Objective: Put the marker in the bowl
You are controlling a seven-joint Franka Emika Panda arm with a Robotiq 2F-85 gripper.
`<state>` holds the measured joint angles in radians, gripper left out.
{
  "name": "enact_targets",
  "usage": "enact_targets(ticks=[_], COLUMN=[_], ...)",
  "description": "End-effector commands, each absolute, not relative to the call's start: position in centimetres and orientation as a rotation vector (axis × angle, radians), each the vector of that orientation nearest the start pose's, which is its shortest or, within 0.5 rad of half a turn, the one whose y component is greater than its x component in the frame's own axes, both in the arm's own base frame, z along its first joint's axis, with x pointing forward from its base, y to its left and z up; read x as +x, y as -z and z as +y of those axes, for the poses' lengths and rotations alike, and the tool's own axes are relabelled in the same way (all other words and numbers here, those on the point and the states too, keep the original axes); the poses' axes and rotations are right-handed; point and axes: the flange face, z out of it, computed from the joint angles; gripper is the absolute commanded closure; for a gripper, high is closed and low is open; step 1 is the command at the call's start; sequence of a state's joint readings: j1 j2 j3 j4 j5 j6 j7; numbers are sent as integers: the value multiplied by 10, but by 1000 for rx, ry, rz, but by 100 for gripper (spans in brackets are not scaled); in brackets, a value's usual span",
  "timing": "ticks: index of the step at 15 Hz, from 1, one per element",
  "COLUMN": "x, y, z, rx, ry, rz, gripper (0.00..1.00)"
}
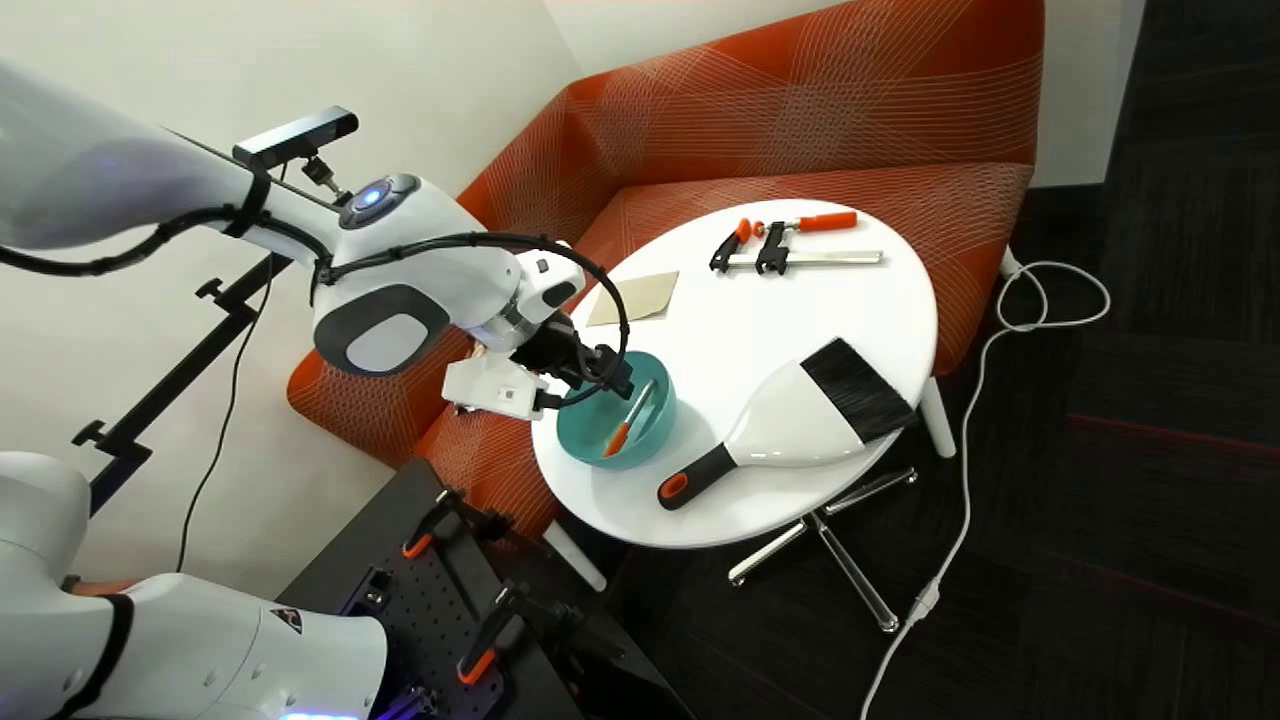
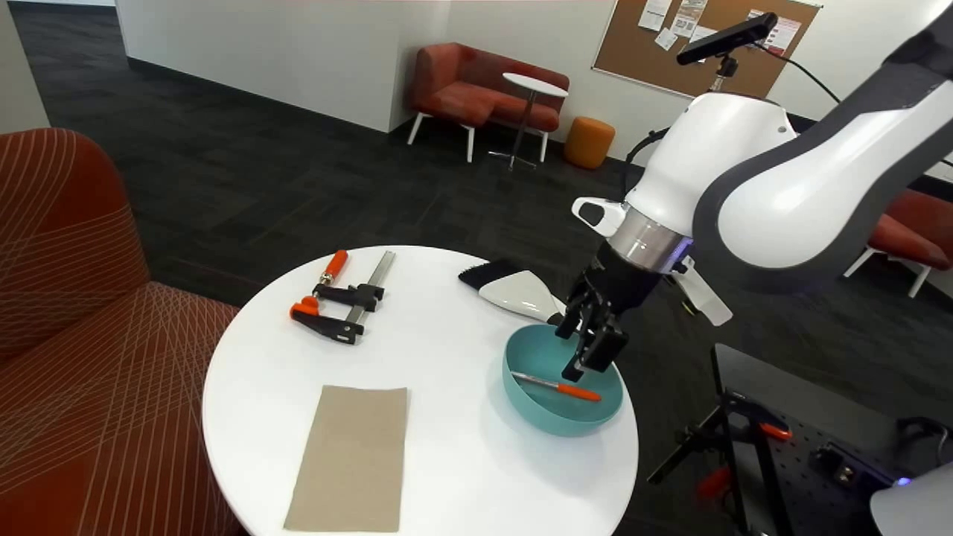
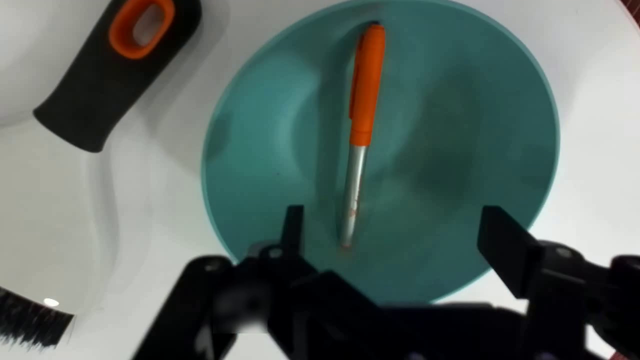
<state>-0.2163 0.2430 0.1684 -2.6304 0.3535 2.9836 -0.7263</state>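
An orange-and-silver marker [image 3: 360, 136] lies inside a round teal bowl [image 3: 480, 125] with a paler rim; in the wrist view its orange, clipped end is close to the rim and its silver end points toward the black two-fingered gripper [image 3: 394, 225]. The jaws stand wide apart, released. In that view one finger [image 3: 294, 230] shows against the inside of the bowl, and the opposite one overlaps the rim; whether the fingertips reach below the rim cannot be told. A white robot arm with dark grey trim [image 2: 789, 208] carries the gripper over the bowl, which sits upright near the edge of a round white table [image 2: 447, 432]. Just beside the bowl, apart from it, is the black, orange-ringed handle of a broad white brush with black bristles [image 1: 790, 420]. Well apart from the bowl lies a black-and-silver bar clamp with an orange grip [image 2: 350, 296], and a flat tan rectangular sheet [image 2: 350, 461] rests on the table in both exterior views. In an exterior view an orange-red couch with pale crossing lines [image 1: 850, 120] runs behind the table, and a white cable [image 1: 968, 450] trails over the dark floor.
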Motion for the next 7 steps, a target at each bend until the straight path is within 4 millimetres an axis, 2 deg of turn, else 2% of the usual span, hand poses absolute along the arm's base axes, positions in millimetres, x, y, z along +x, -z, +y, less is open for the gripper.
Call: enact_targets(ticks=[1,7], x=[431,432], y=[-179,-175], z=[-37,-34], rx=[-3027,-3017], ry=[266,221], rz=[-510,-504], gripper=[0,0])
